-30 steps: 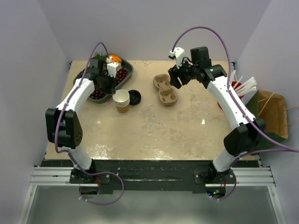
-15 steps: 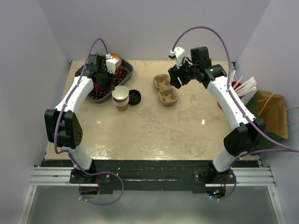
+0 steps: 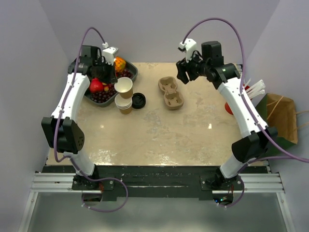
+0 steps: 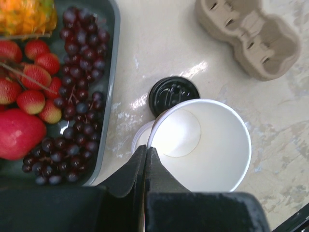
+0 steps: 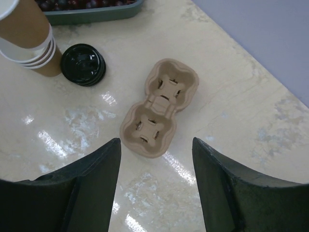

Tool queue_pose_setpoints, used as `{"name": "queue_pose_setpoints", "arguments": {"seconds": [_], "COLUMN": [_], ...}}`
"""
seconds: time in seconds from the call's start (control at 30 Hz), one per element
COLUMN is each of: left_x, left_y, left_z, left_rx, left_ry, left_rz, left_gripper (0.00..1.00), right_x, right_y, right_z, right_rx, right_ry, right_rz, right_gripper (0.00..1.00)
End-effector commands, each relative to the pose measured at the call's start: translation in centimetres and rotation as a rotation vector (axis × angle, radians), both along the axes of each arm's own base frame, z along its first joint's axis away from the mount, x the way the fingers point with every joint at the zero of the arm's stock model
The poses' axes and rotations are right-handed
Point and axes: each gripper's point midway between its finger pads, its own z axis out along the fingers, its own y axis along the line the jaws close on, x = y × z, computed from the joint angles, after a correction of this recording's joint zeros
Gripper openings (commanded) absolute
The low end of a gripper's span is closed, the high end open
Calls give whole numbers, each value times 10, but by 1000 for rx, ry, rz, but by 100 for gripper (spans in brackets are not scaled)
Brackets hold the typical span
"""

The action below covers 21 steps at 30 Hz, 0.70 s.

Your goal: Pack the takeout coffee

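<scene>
My left gripper (image 3: 116,81) (image 4: 146,148) is shut on the rim of a kraft paper cup (image 3: 124,87) (image 4: 203,145), white inside, held a little above the stack of cups (image 3: 125,105) (image 5: 47,67) it came from. A white rim of that stack (image 4: 139,138) shows under the held cup. The black lid (image 3: 139,100) (image 4: 173,94) (image 5: 86,64) lies flat just right of the stack. The pulp carrier (image 3: 170,93) (image 5: 160,108) lies empty further right. My right gripper (image 3: 186,76) (image 5: 156,141) hangs open above the carrier's far end, holding nothing.
A dark tray (image 3: 133,76) (image 4: 110,58) of grapes, strawberries and other fruit sits at the back left, close to my left arm. A red cup of white straws (image 3: 245,90) stands at the right edge. A brown paper bag (image 3: 282,116) sits beyond that edge.
My left gripper closed on the top cup's rim and lifted it up and back off the stack. My right gripper rose slightly and stayed open.
</scene>
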Motion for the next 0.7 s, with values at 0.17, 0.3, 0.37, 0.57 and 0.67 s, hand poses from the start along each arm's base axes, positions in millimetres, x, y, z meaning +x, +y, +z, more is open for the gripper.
{"name": "queue_pose_setpoints", "arguments": {"seconds": [0.17,0.3,0.37,0.57,0.67], "left_x": [6,0,-27,-69,-87], "left_y": [-31,-47,-82,-127,-147], "left_z": [62,62,50,9,-16], "left_rx": [-132,-145,-83,-16,5], "left_ry": [-114,-106,-87,-50,-18], "left_rz": [-106,-187,-379,-610,-718], "left_gripper": [0,0,0,0,0], "right_x": [-6,-11,-9,3,8], "right_y": [-47,-45,-49,-51,-51], "right_z": [52,38,33,33,29], "right_rx": [63,48,38,91,89], "right_ry": [-104,-71,-64,-41,-30], "right_rz": [-213,-185,-192,-206,-202], "right_gripper": [64,65,65,65,65]}}
